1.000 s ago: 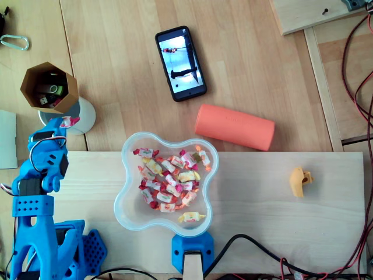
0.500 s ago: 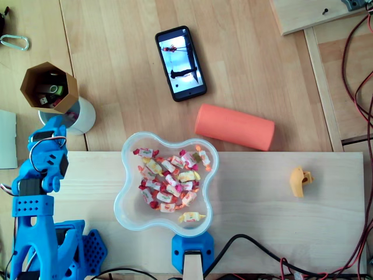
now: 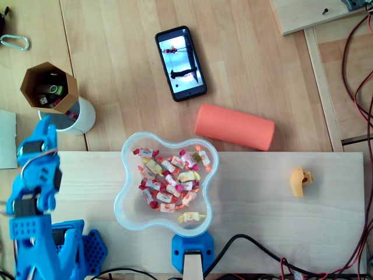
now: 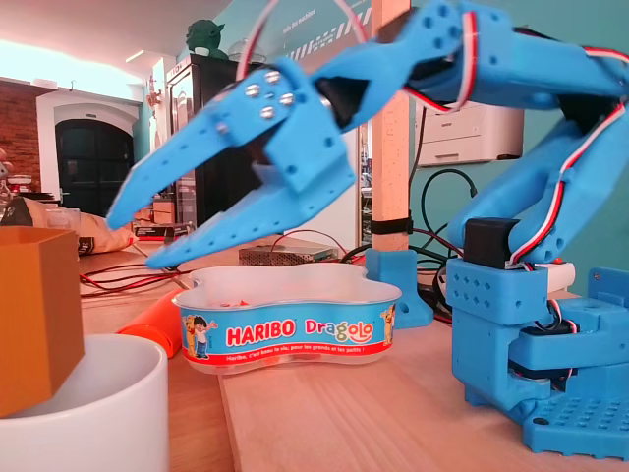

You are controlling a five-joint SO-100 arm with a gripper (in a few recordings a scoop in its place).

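Fixed view shows the blue hand point(image 4: 131, 244) slightly open and holding nothing. Overhead view puts it at the lower left edge of the white cup point(image 3: 81, 116), which carries a brown hexagonal box point(image 3: 49, 87). The candy bowl point(image 3: 125, 149) stands slightly left of centre on the worktop point(image 3: 262, 192).

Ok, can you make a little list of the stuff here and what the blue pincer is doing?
pincer: slightly open, empty, in the air near the white cup
white cup: left of the bowl, brown box sits in it
bowl: clear, full of wrapped sweets
phone: screen lit
orange roll: lying flat next to the bowl
yellow thing: small, alone at the right
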